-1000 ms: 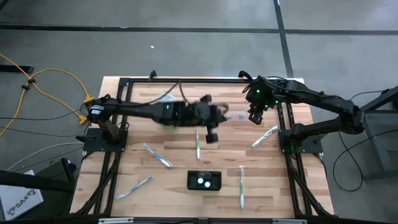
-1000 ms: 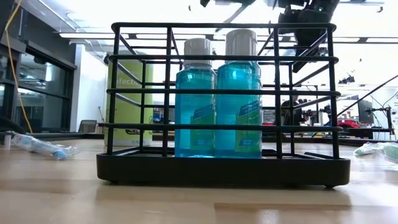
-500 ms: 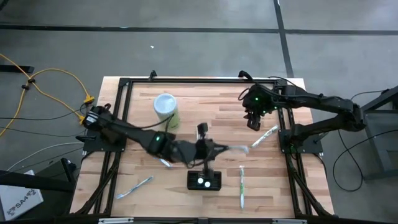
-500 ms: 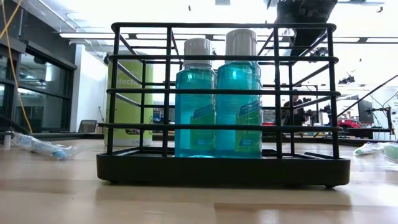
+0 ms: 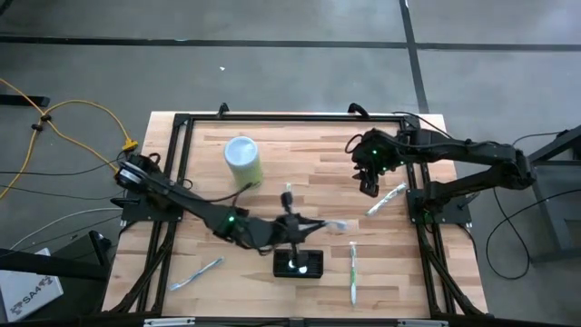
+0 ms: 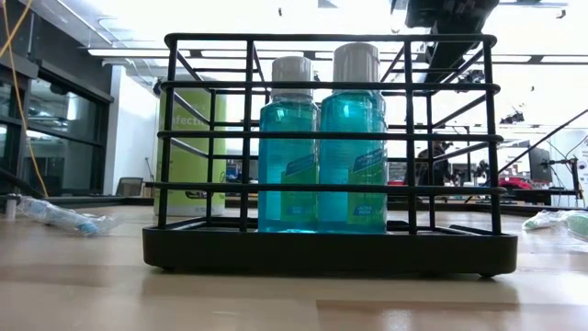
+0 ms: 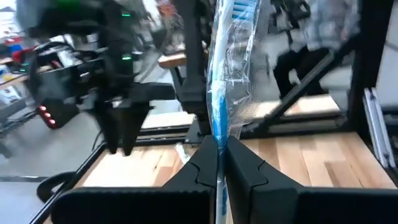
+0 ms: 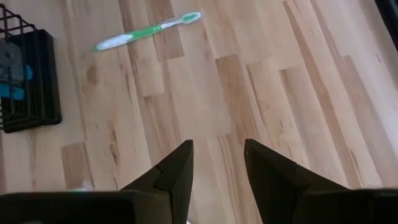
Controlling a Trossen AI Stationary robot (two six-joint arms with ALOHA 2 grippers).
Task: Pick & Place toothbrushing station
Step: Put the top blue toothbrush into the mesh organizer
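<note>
The toothbrushing station [image 5: 298, 263] is a black wire-frame holder with two blue bottles in it. It stands on its base near the table's near edge and fills the low view [image 6: 322, 248]. My left gripper [image 5: 307, 228] is just beyond the holder's far side, shut on a blue toothbrush in a clear wrapper [image 5: 334, 224], which also shows in the left wrist view [image 7: 225, 68]. My right gripper [image 5: 368, 182] hangs open and empty over the far right of the table [image 8: 214, 158]. My left gripper pinches one end of the wrapped toothbrush [image 7: 217, 146] between its two fingers. The fingers lie about level and point toward the table's right edge. The toothbrush runs on along them and sticks out past the fingertips, lifted clear of the table.
A pale green cylinder [image 5: 243, 158] stands at the far left. Loose toothbrushes lie about the table: a wrapped one [image 5: 386, 200] at the right, a green one [image 5: 352, 272] right of the holder, a wrapped one [image 5: 198, 273] at the near left. A black frame [image 5: 272, 118] borders the table.
My left gripper has swung from the far middle of the table toward the near edge and now stands just beyond the holder, still shut on the wrapped toothbrush, which still points to the table's right. The arm has uncovered the green cylinder.
</note>
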